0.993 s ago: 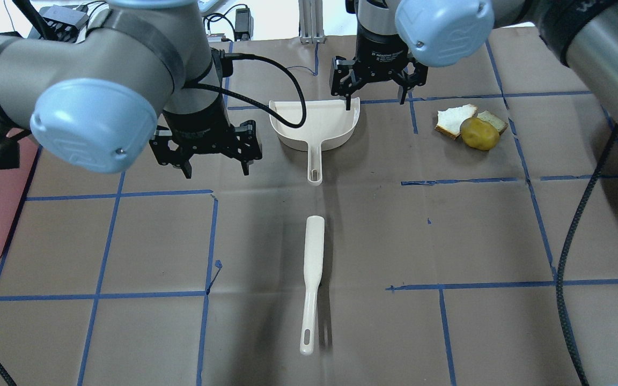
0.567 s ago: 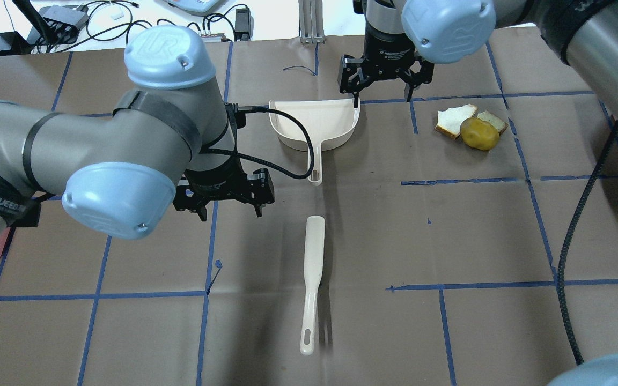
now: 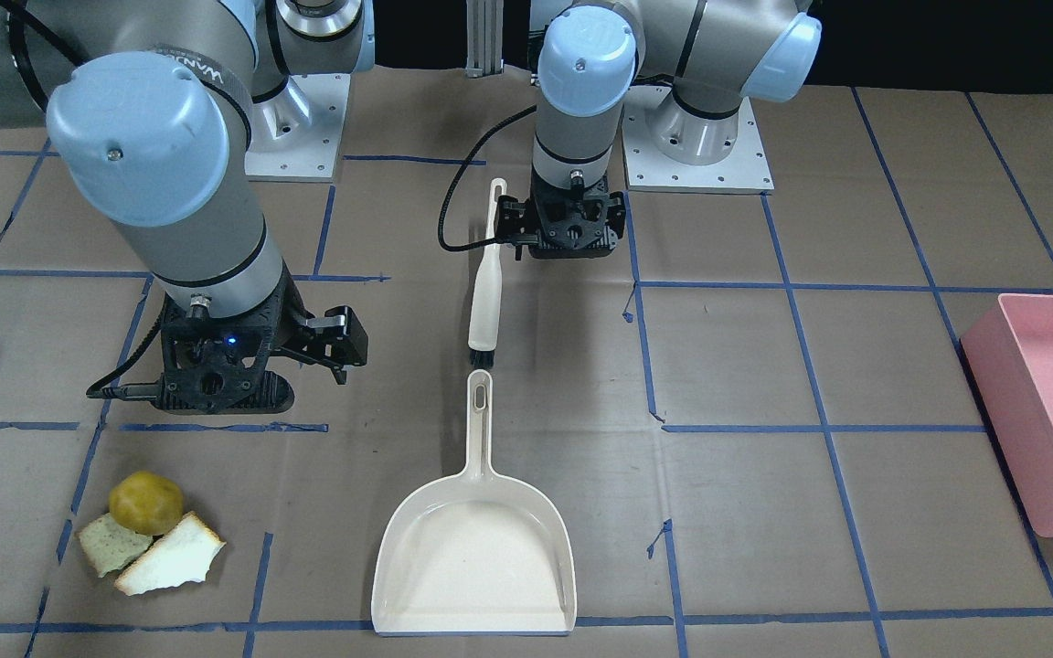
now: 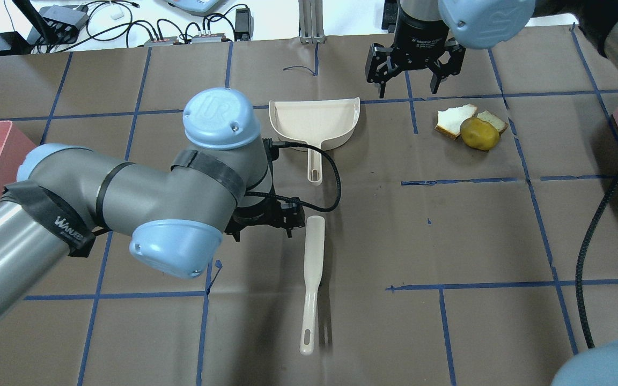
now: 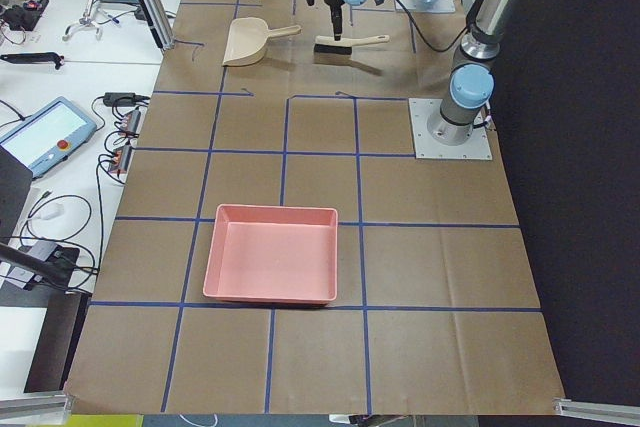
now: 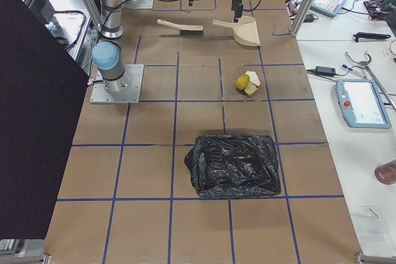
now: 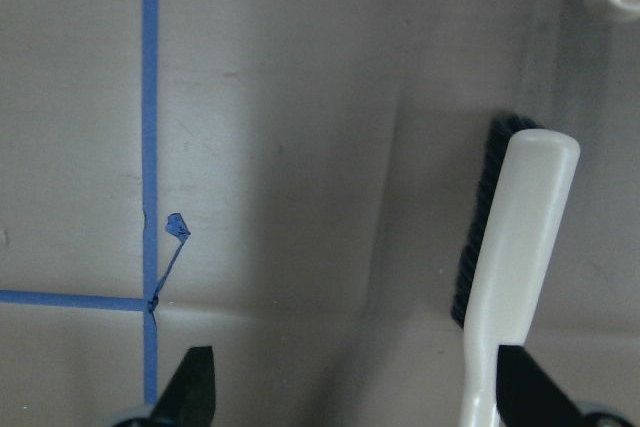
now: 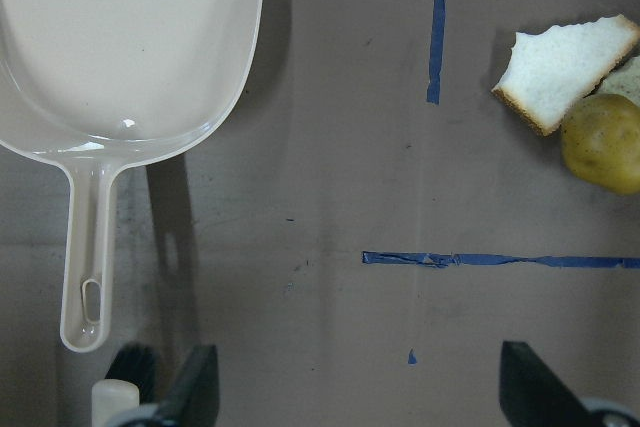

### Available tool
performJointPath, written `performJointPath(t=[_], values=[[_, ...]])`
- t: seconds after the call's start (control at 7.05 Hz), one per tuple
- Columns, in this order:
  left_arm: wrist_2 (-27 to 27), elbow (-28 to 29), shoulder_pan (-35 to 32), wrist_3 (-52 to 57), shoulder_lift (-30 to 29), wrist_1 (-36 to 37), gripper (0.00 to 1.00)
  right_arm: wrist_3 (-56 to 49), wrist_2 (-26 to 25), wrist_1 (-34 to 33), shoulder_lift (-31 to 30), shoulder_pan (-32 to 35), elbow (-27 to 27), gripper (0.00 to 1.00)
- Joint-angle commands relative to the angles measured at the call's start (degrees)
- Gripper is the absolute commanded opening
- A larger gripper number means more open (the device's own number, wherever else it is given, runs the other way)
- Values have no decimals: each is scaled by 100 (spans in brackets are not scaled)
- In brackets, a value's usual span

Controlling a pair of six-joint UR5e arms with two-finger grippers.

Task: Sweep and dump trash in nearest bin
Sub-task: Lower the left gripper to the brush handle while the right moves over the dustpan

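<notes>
Both open and empty — left gripper (image 7: 360,395) beside the cream plastic brush (image 4: 313,257), right gripper (image 4: 409,86) hovering; brush likely stiff, light — grasp mid-handle.

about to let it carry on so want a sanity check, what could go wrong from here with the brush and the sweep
1. In the left wrist view the cream black-bristled brush lies in line with one finger of the open left gripper, not between the two; descending may knock it aside.
2. The round yellow-brown lump could roll off when swept.
3. The cream plastic dustpan lies apart from that lump.
</notes>
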Motion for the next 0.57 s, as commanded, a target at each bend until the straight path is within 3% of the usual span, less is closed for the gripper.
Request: performJointPath(t=[0.0, 0.43], values=[[-17, -116, -523, -278, -325, 248, 100, -2, -2, -14, 5, -32, -4, 100], [-52, -1247, -983, -656, -248, 1712, 100, -11, -28, 12, -4, -94, 14, 100]])
